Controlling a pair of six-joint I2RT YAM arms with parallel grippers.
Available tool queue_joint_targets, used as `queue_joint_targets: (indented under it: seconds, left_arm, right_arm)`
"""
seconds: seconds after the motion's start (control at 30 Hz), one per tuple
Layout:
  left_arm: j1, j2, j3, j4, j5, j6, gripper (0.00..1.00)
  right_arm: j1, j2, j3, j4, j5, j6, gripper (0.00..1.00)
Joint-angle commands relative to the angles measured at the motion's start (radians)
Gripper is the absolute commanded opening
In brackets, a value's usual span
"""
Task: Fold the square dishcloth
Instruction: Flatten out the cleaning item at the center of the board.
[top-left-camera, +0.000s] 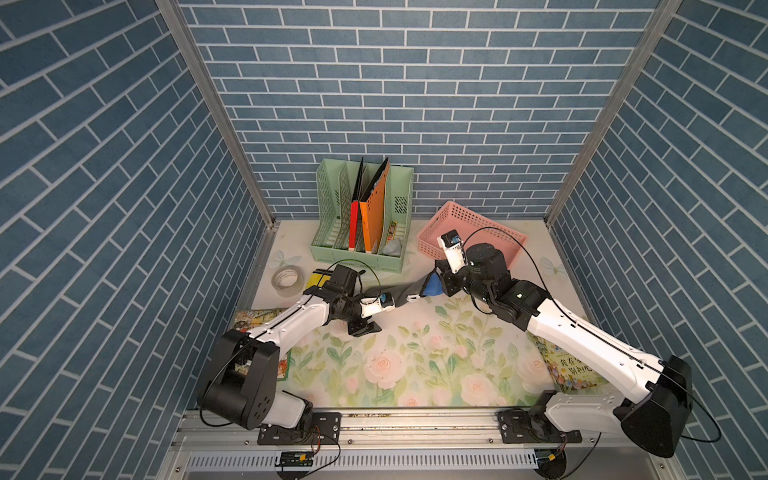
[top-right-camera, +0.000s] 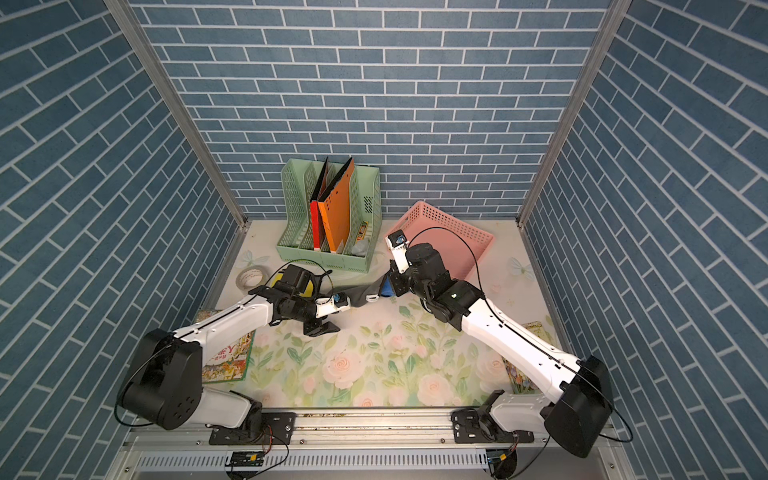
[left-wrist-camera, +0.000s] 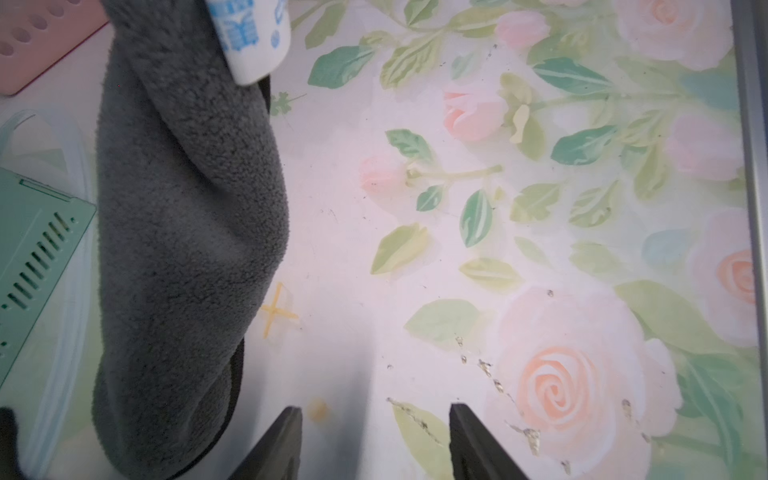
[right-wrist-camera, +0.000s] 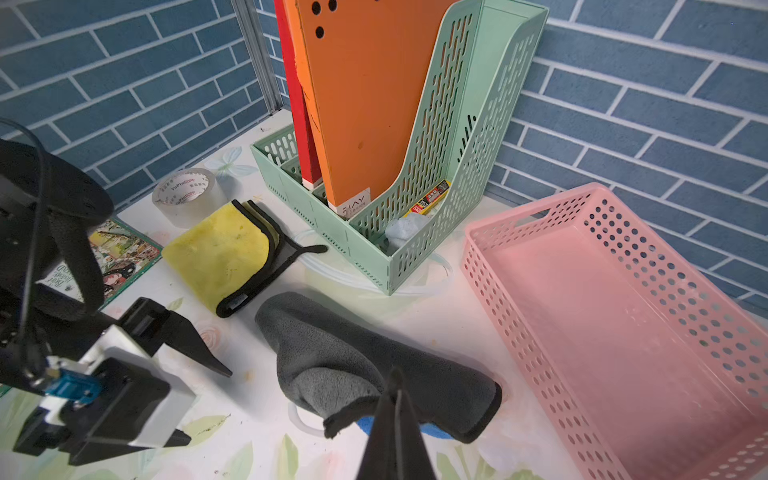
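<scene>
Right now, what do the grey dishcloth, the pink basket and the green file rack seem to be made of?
Grey dishcloth: soft fleecy fabric, probably microfibre; matte nubby pile, limp folds, dark stitched edge.
Pink basket: moulded plastic, smooth with a slight sheen, rows of round holes.
Green file rack: rigid plastic too, satin finish, slotted walls.

The grey square dishcloth (right-wrist-camera: 353, 365) is thick fleece to me, nubbly and matt, with a dark stitched hem. The yellow plush cloth (right-wrist-camera: 216, 249) looks softer and is bound in black tape. The mint-green slotted file rack (right-wrist-camera: 494, 137) and pink perforated basket (right-wrist-camera: 685, 286) are smooth moulded plastic with a mild sheen. The floral table cover (left-wrist-camera: 340, 249) is slick and scuffed in spots. My left gripper (left-wrist-camera: 376, 440) has matt black fingers.
</scene>
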Motion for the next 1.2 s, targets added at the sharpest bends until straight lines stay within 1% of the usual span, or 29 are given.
queue_joint_targets:
  seconds: [0.0,0.07,0.2,0.33,0.43,0.5,0.63,0.77,0.83,0.87,0.9,0.93,1.0,1.03,1.1,1.17]
  left_arm:
    - [-0.004,0.077,0.037,0.11,-0.044,-0.032,0.63]
    - [-0.006,0.114,0.051,0.165,-0.078,-0.051,0.64]
    - [-0.014,0.184,0.086,0.271,-0.195,-0.086,0.64]
    - [-0.021,0.223,0.117,0.322,-0.243,-0.077,0.63]
    - [-0.032,0.229,0.123,0.36,-0.274,-0.047,0.51]
    - [-0.033,0.223,0.125,0.383,-0.273,-0.043,0.4]
    - [-0.031,0.209,0.128,0.427,-0.241,-0.044,0.28]
    - [-0.034,0.228,0.173,0.428,-0.233,-0.055,0.13]
    - [-0.034,0.232,0.195,0.428,-0.241,-0.061,0.11]
    - [-0.034,0.228,0.205,0.425,-0.245,-0.061,0.12]
    - [-0.034,0.222,0.212,0.414,-0.246,-0.063,0.16]
    - [-0.034,0.212,0.22,0.389,-0.236,-0.057,0.22]
    - [-0.047,0.183,0.216,0.316,-0.198,-0.033,0.4]
    - [-0.06,0.166,0.197,0.283,-0.19,-0.012,0.46]
    - [-0.094,0.115,0.135,0.242,-0.19,0.057,0.51]
    - [-0.112,0.07,0.082,0.207,-0.176,0.11,0.5]
  right_arm:
    - [-0.033,0.04,0.054,-0.013,0.014,0.03,0.0]
    - [-0.052,0.071,0.065,-0.01,0.01,0.028,0.0]
    - [-0.086,0.12,0.076,0.013,-0.021,0.028,0.0]
    - [-0.116,0.157,0.096,0.029,-0.048,0.029,0.0]
    - [-0.14,0.179,0.115,0.032,-0.059,0.028,0.0]
    - [-0.155,0.185,0.125,0.03,-0.068,0.026,0.0]
    - [-0.178,0.19,0.151,0.022,-0.077,0.024,0.0]
    - [-0.196,0.196,0.21,-0.013,-0.073,0.006,0.0]
    - [-0.204,0.198,0.231,-0.025,-0.073,0.001,0.0]
    - [-0.207,0.198,0.235,-0.029,-0.072,-0.001,0.0]
    - [-0.211,0.198,0.237,-0.031,-0.074,-0.001,0.0]
    - [-0.213,0.198,0.235,-0.032,-0.076,-0.001,0.0]
    - [-0.216,0.203,0.23,-0.032,-0.077,0.0,0.0]
    - [-0.217,0.208,0.228,-0.032,-0.078,-0.001,0.0]
    - [-0.219,0.221,0.228,-0.033,-0.072,-0.001,0.0]
    - [-0.224,0.239,0.238,-0.034,-0.071,-0.001,0.0]
